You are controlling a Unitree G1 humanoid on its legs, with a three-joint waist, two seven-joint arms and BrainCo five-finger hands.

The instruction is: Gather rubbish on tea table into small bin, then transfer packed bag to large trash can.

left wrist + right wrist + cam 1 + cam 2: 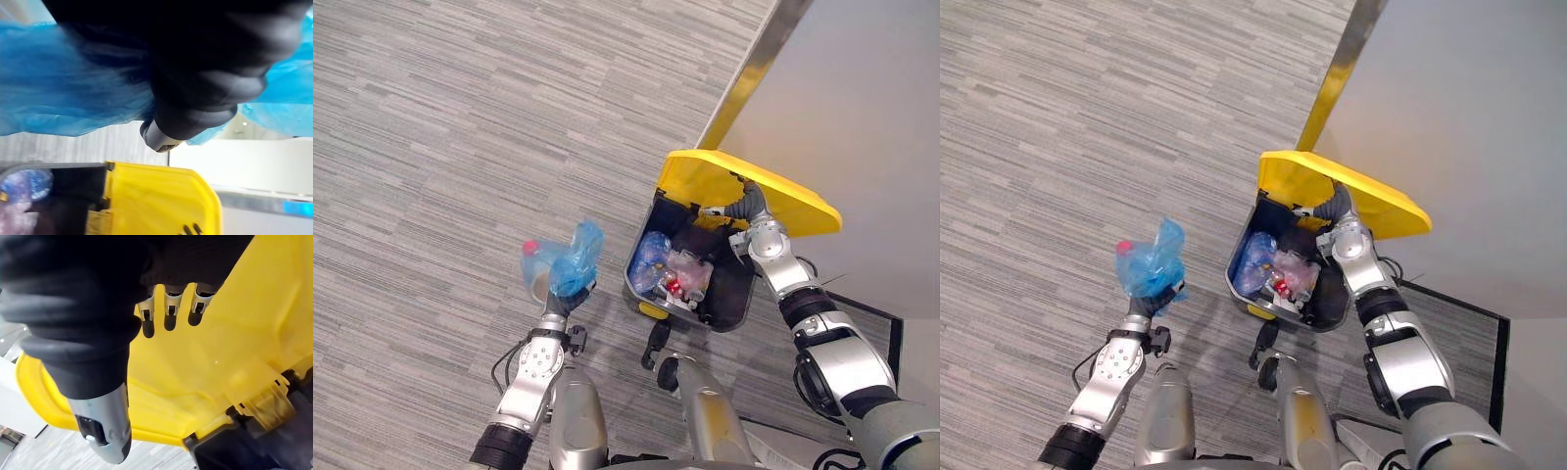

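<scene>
Your left hand (560, 302) is curled tight round the neck of the blue bag (570, 257), holding it up over the carpet floor (431, 147) just beside the large trash can (736, 289). Your right hand (736, 208) props the yellow lid (783, 201) up with straight fingers (168, 308) against its underside; rubbish (674, 272) lies in the can
</scene>
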